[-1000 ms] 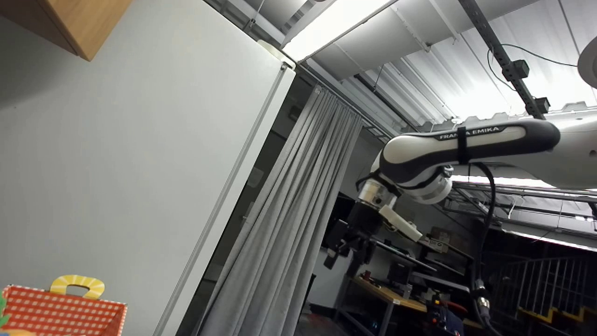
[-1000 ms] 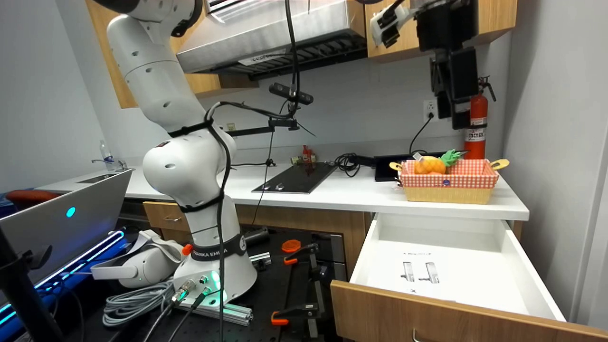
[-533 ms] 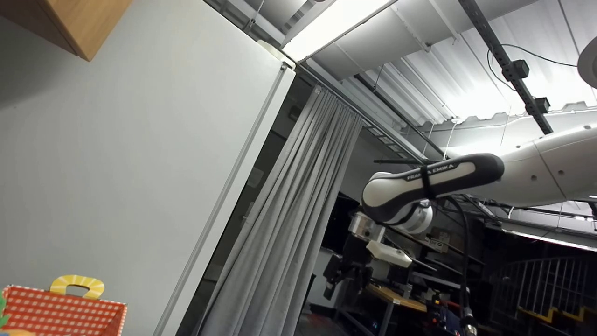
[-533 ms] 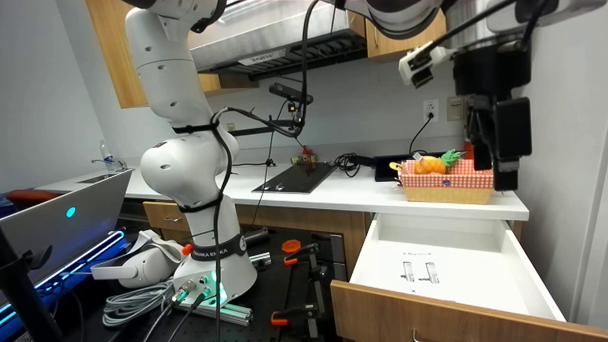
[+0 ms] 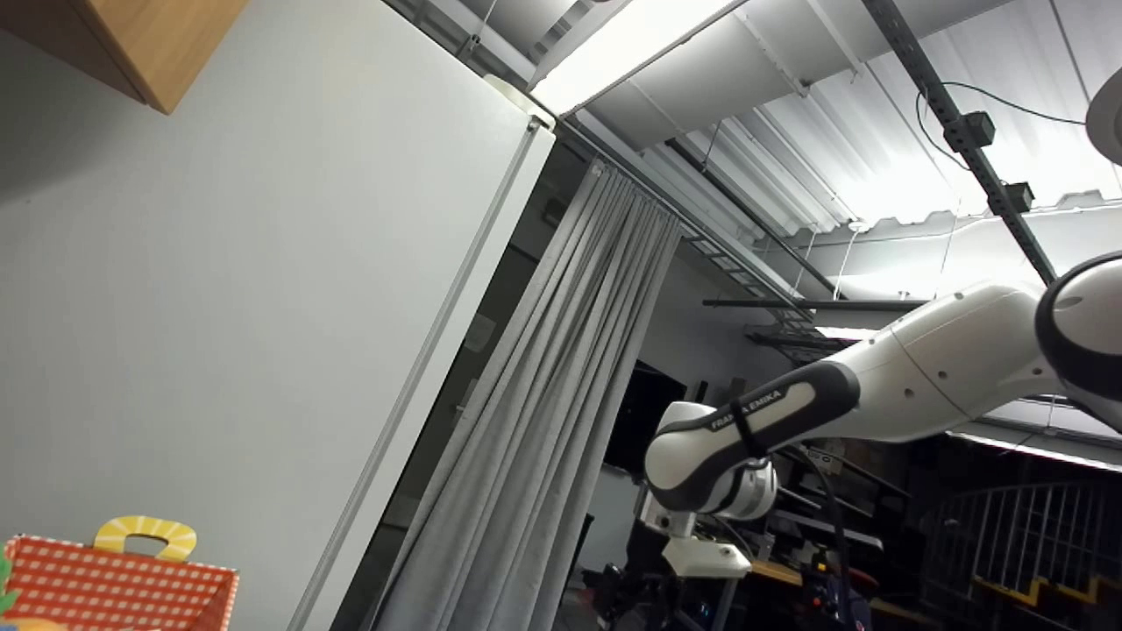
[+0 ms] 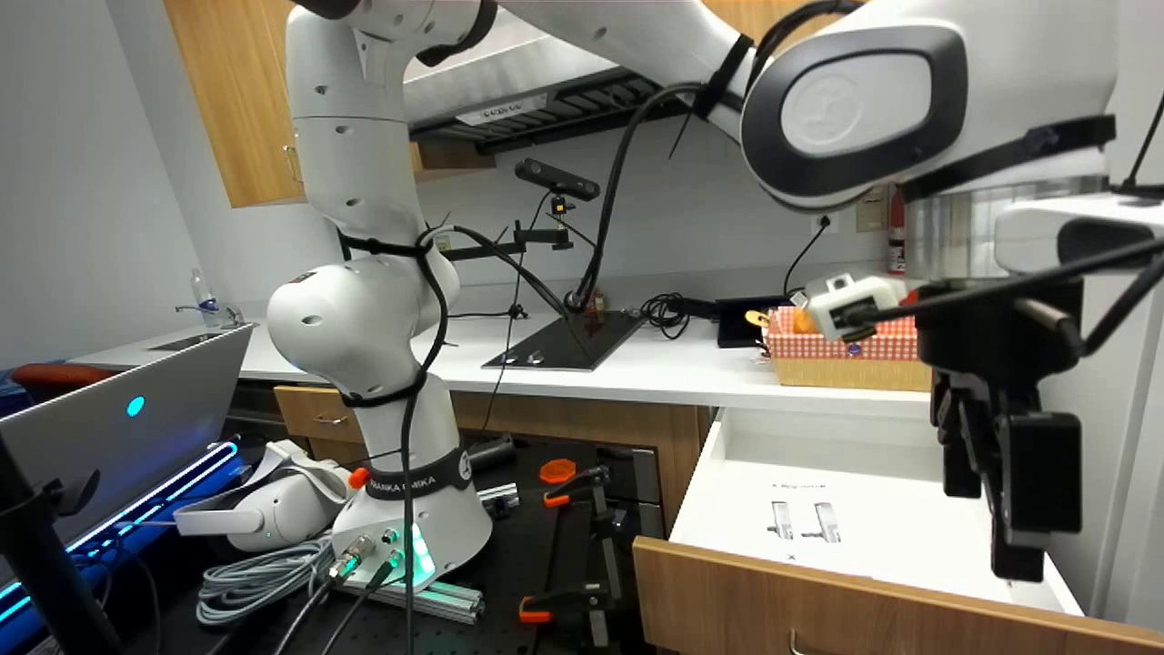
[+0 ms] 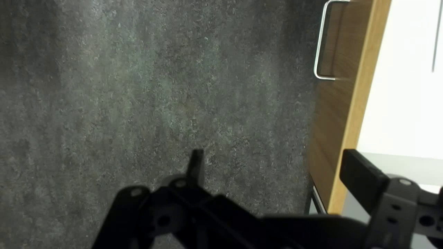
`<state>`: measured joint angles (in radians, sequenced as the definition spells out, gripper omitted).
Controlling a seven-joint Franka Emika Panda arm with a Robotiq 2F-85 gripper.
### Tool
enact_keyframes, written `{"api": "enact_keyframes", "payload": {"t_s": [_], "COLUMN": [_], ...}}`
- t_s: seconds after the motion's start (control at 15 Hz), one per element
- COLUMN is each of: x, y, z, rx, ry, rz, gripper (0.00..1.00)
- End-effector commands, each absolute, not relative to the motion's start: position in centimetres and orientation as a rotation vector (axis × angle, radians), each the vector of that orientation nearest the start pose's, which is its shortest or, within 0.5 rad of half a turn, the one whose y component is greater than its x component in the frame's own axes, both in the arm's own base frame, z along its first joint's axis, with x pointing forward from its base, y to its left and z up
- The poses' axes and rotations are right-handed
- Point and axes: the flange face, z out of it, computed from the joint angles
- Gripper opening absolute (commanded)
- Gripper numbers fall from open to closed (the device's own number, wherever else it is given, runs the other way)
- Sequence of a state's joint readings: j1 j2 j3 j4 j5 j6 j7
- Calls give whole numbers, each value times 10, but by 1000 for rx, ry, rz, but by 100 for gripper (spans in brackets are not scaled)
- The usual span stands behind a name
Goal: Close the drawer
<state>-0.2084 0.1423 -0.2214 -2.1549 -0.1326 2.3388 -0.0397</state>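
Note:
The drawer stands pulled out under the counter in an exterior view, with its wooden front (image 6: pixel 727 596) and white inside showing. A sheet or label with printed figures lies on its bottom. Its metal handle (image 6: pixel 795 642) shows at the lower edge, and also in the wrist view (image 7: pixel 319 45). My black gripper (image 6: pixel 991 532) is low in front of the right part of the drawer. In the wrist view, my gripper (image 7: pixel 273 153) is open and empty. One finger is over the floor, the other overlaps the drawer front's top edge (image 7: pixel 356 103). The height gap is unclear.
A red-checked basket (image 6: pixel 846 373) stands on the white counter (image 6: pixel 637 382) above the drawer, partly behind the arm. A wall (image 6: pixel 1114 382) rises to the right. Clamps (image 6: pixel 582 600) lie on the black base left of the drawer. Grey floor (image 7: pixel 155 86) lies before the drawer.
The arm has lowered the gripper from above the basket down to the drawer, moving right in an exterior view. The drawer and the basket have not moved.

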Motion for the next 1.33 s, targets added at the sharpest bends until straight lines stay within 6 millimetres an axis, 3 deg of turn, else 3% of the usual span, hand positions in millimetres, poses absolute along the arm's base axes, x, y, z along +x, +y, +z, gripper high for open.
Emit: {"api": "enact_keyframes", "payload": {"t_s": [0.0, 0.13, 0.27, 0.53, 0.87, 1.27], "x": [508, 506, 505, 504, 503, 504], "y": [-250, -255, -258, -257, -242, -202], "z": [298, 275, 255, 219, 183, 156], "rx": [-3280, -3286, -3285, -3292, -3281, -3233], "ry": [454, 454, 451, 415, 351, 270], "rz": [0, 16, 19, 24, 11, 1], "gripper": [100, 100, 74, 44, 4, 0]}}
